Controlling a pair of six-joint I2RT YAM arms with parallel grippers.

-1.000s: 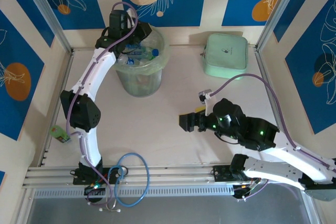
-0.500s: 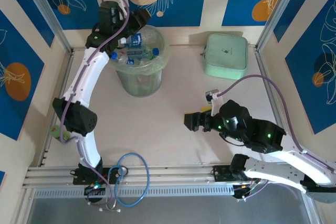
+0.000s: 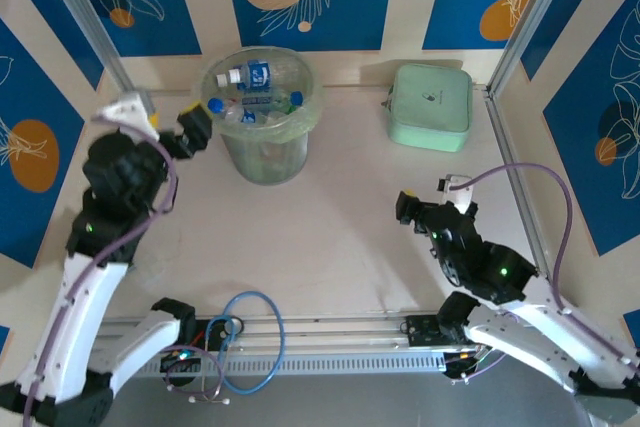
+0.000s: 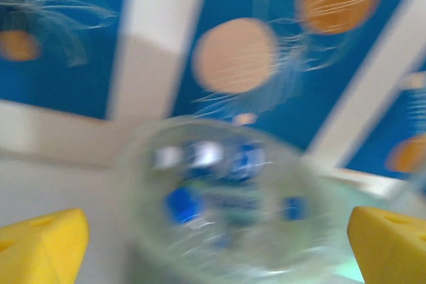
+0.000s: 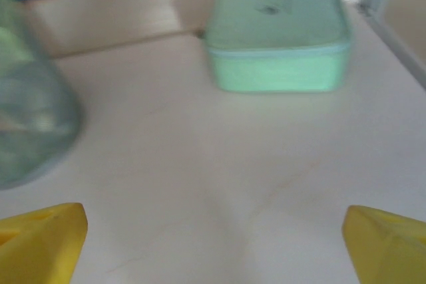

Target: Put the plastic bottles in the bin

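Table (image 3: 340, 247) comes first, the big pale top that everything stands on. Next is the bin (image 3: 262, 157), the round pale green bucket near the back wall, a bit left of the middle. It looks piled high, and that is the worry: if an arm bumps its side, it might slide or tip. The mint green case (image 3: 430, 105) sits well apart at the back right, out of harm. The left gripper (image 3: 183, 133) hangs just beside the bin's left side, its yellow fingers (image 4: 40, 247) spread wide with nothing between them; a quick swing from there could knock the bin. The right gripper (image 5: 213, 247) is well above bare table, fingers wide too, holding nothing. Smallest are the plastic bottles (image 3: 250, 77): every one I can see is in the bin, and the top one lies near the rim, so a bump might roll it out.
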